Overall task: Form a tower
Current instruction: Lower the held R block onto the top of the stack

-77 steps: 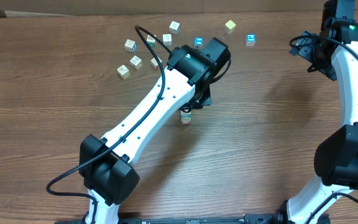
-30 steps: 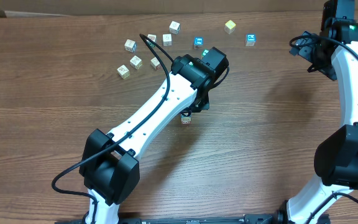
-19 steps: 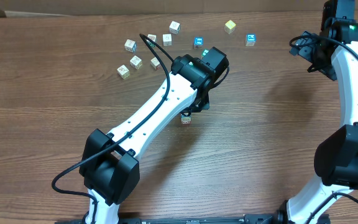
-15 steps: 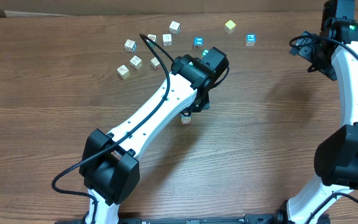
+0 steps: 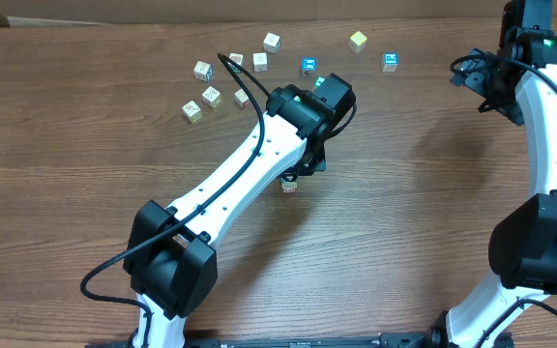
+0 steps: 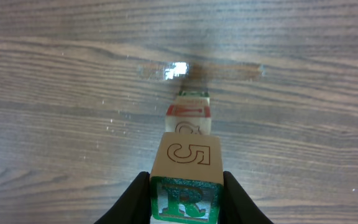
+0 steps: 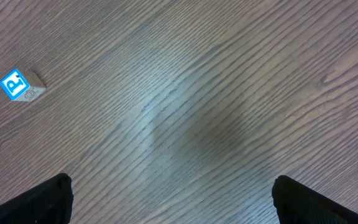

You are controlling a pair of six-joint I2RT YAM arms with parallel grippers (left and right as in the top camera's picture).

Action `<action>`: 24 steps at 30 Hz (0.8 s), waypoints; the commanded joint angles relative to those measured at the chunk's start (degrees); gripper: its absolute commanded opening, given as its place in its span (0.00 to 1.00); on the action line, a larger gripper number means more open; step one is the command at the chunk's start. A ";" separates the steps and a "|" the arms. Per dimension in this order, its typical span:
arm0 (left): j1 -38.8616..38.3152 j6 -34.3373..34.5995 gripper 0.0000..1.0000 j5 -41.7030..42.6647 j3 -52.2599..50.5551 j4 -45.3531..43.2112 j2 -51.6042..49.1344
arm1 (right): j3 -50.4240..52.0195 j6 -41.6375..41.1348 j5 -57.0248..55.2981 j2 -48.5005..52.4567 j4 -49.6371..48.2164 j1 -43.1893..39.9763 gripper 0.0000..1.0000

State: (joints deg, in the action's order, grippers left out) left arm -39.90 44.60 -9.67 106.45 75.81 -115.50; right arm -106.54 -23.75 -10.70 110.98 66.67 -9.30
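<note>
Left wrist view: left hand [image 6: 186, 196] pinches the tower [image 6: 189, 118] of square-edged wooden cubes at its top, over grained tabletop [image 6: 55, 74].

You have eleven loose cubes [image 5: 211, 96] to count in the overhead view, two of them showing a blue face; in the tower [image 6: 187, 155] you can make out four cubes from the left wrist view, the lowest only partly seen; there are two arms, the left arm [image 5: 249, 174] and the right arm [image 5: 549, 126], at one table [image 5: 85, 213]
</note>
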 commanded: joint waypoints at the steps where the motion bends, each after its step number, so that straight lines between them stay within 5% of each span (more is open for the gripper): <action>1: 0.07 -0.92 0.22 0.46 -0.35 0.81 -0.46 | -0.31 -0.02 -0.20 -0.37 -0.20 -0.09 1.00; 24: 0.13 -2.80 0.19 0.26 -0.35 0.11 -0.46 | -0.31 -0.02 -0.20 -0.37 -0.20 -0.09 1.00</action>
State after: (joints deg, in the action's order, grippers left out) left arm -39.90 42.89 -9.45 106.41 75.59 -115.50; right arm -106.54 -23.77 -10.72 110.98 66.65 -9.30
